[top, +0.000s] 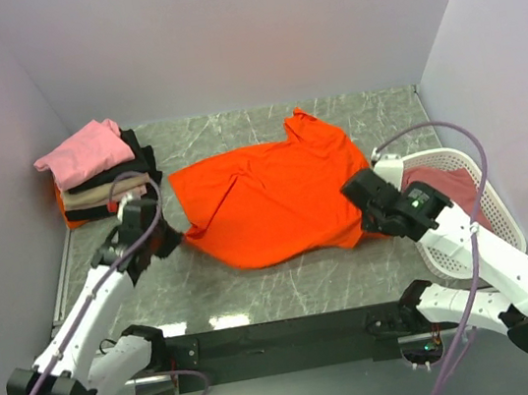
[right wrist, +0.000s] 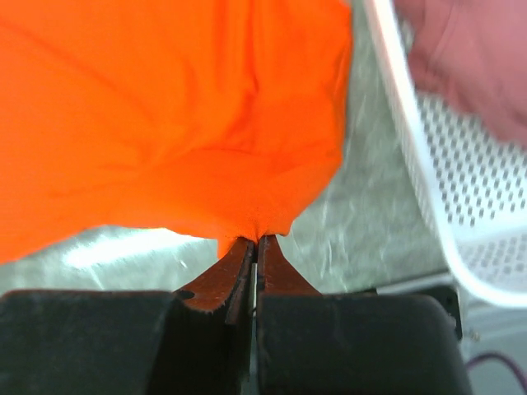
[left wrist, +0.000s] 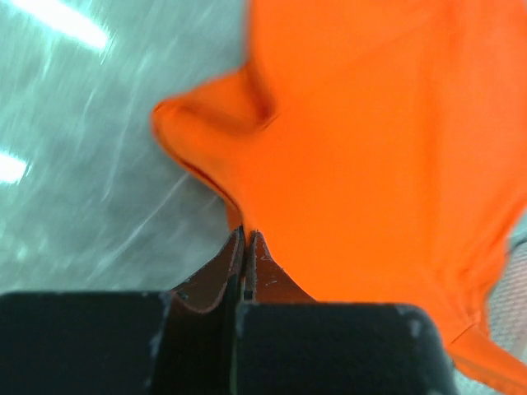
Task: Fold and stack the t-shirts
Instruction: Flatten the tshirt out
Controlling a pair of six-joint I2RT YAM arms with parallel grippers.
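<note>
My left hand [left wrist: 245,240] pinched shut on near-left edge of orange t-shirt [top: 269,197]; my right hand [right wrist: 256,245] clamped on its near-right corner; shirt lies spread mid-table [top: 289,295], not yet folded; rose-red shirt [top: 453,184] in basket [top: 443,250] at right, undone; far left, folded stack [top: 102,177], pink on top; task partway, I judge.

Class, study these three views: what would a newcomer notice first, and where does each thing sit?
The bright orange t-shirt sprawls at centre, the left tool and right tool each pinching an edge. A pink-topped stack of folded shirts sits far left; a white basket holding a rose-red shirt stands at right.
</note>
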